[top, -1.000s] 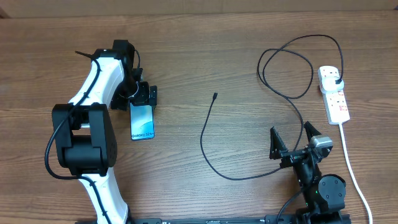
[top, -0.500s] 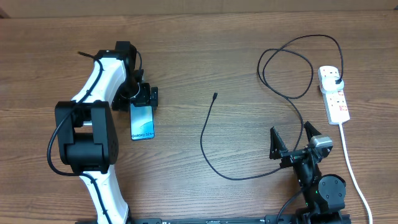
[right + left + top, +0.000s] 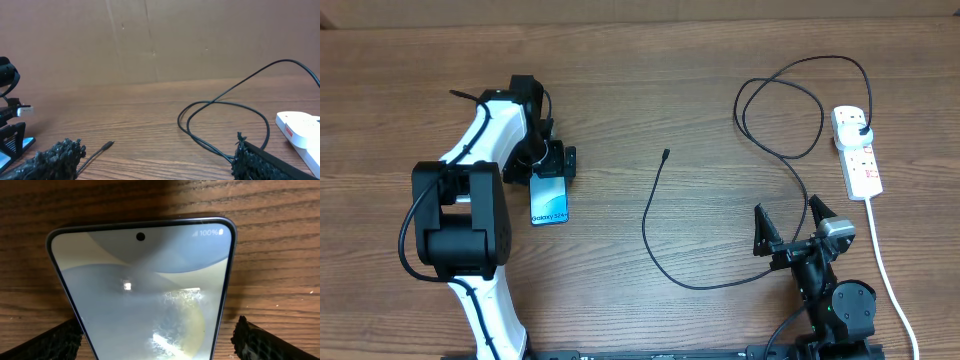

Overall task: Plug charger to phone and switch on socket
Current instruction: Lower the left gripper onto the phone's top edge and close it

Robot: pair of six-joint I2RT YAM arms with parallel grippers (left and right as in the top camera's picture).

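Left pincer straddling the phone's top end, grip not yet made

The slim blue-screened smartphone [image 3: 548, 197] lay flat on the brown wooden table [image 3: 650, 80], left of centre; the left gripper [image 3: 551, 168] stood open astride its camera end. Closing squarely on both long edges, I judged, would stop it twisting; the right gripper [image 3: 786, 222] waited open and empty. Only the wrist view showed a gap beside one pad [image 3: 260, 342]; overhead showed the thin black charger cable [image 3: 650, 215] well apart, running to the white power strip [image 3: 858, 155] at far right.

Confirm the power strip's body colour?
White with red markings; the socket shows best in the overhead view.
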